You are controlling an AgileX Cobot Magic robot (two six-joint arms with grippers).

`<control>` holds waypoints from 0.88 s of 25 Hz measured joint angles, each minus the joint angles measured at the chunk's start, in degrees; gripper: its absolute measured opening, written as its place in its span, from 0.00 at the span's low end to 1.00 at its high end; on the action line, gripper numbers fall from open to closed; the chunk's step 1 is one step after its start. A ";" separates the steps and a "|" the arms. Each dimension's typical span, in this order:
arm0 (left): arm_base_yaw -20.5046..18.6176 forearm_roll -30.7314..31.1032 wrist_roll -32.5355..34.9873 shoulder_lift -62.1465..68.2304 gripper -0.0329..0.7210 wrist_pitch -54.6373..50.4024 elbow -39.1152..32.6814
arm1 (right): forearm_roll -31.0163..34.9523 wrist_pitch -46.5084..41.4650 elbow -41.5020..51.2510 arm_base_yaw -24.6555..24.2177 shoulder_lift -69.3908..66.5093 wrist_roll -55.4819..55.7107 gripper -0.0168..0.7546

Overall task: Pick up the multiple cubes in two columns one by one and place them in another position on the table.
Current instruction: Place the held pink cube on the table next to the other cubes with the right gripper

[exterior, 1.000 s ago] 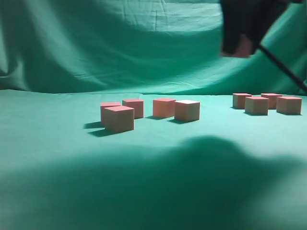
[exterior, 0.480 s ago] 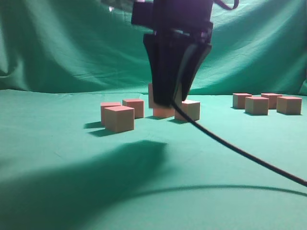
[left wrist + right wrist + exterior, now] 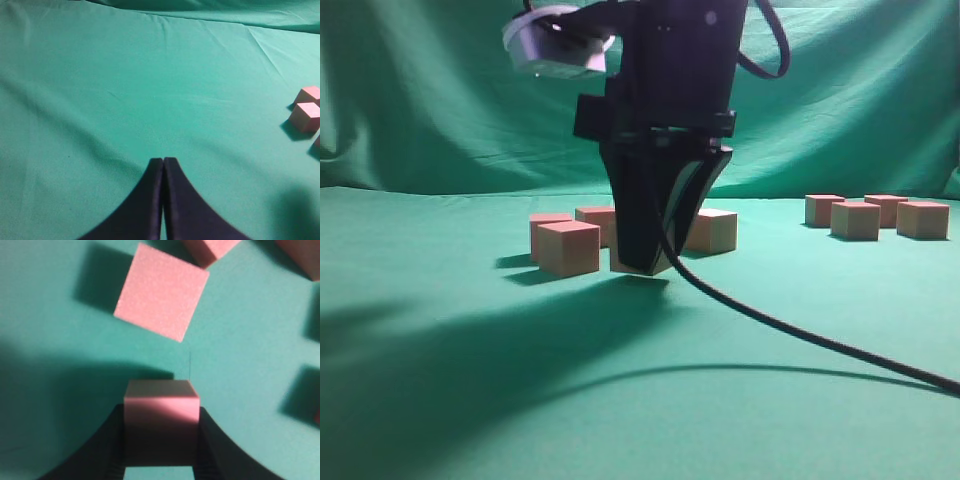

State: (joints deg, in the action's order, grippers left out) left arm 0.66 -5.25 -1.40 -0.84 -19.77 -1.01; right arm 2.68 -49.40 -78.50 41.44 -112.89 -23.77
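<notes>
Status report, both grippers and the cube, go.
Right gripper shut on a pink cube, low over the green cloth. Left gripper shut, empty. Nearest loose cube lies just ahead, apart.

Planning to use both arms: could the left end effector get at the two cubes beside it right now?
Probably yes: the left end effector is shut and empty, and only bare green cloth lies between it and the two pink cubes.

Green-draped table (image 3: 470,400), pink cubes (image 3: 568,248) resting, black cable (image 3: 800,335)
</notes>
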 joint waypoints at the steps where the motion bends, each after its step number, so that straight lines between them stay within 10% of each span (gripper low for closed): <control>1: 0.00 0.00 0.00 0.00 0.04 0.00 0.00 | 0.00 0.13 -0.11 0.00 -0.49 0.00 0.37; 22: 0.00 0.00 0.00 0.00 0.04 0.00 0.00 | 0.32 1.81 -1.88 0.00 -2.82 0.03 0.37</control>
State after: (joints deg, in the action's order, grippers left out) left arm 0.66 -5.25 -1.40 -0.84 -19.77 -1.01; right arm 3.01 -47.60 -80.39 41.44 -115.71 -23.75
